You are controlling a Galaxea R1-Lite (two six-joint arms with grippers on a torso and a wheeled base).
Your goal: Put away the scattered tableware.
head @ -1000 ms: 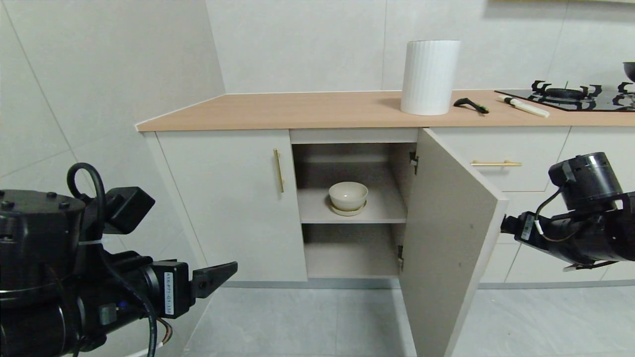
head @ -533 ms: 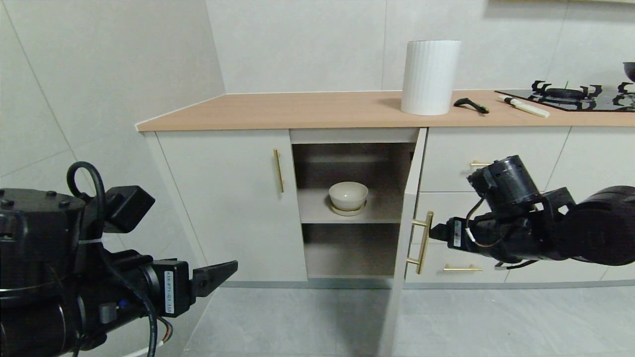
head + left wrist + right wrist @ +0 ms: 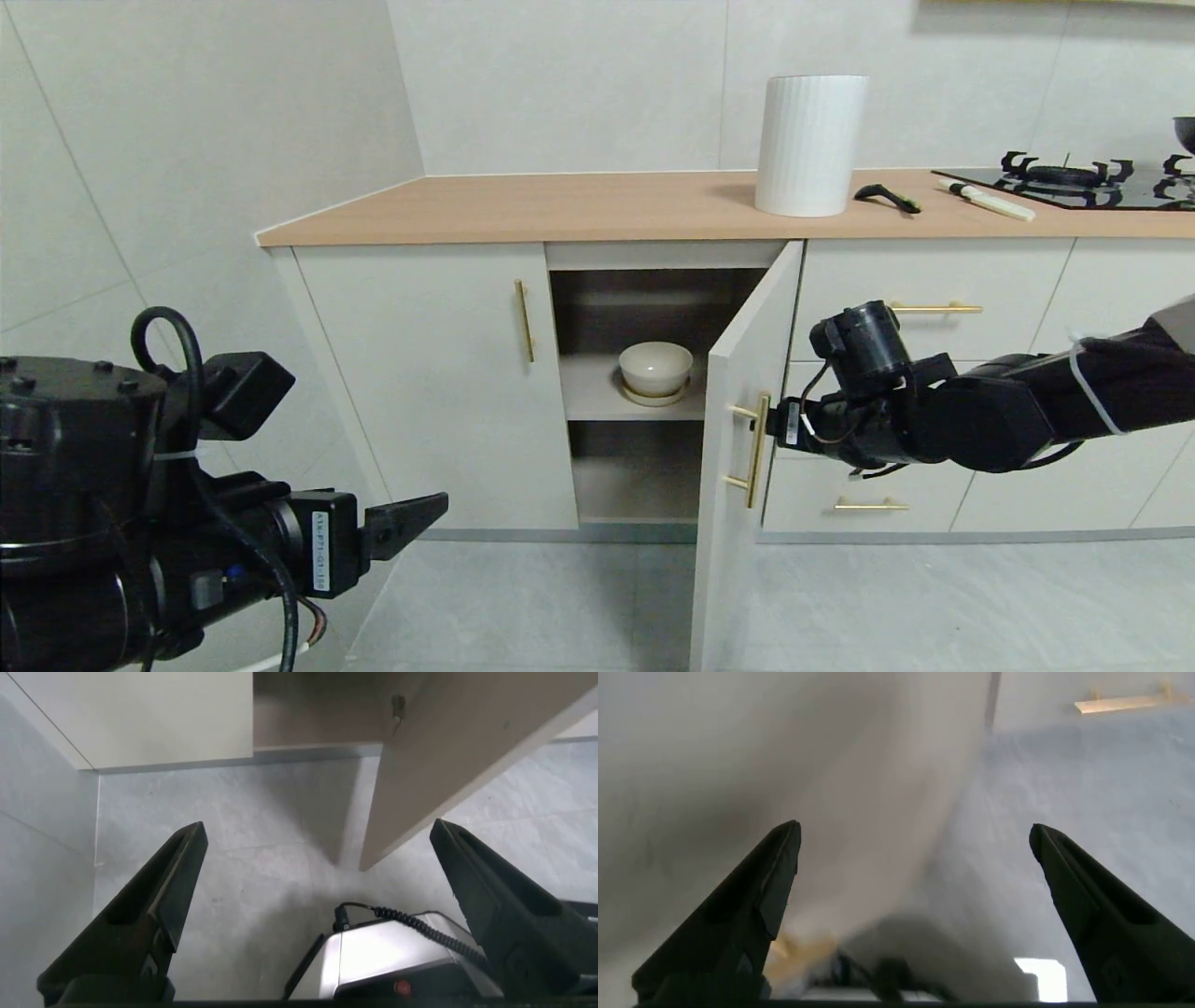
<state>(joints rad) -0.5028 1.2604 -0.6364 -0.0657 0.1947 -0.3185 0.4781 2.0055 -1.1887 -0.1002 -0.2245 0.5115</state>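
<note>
Your right gripper [image 3: 777, 432], jaws released and empty, sits at the half-open pale grey cabinet door's [image 3: 733, 373] slim brass handle [image 3: 752, 451]. Push the panel evenly toward nine o'clock.

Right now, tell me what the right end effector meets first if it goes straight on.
The cabinet door, at or just beside its gold handle; the right end effector looks almost against it.

Head camera faces cabinet door [image 3: 742, 373] from afar, wrist cameras close — all share it.
</note>
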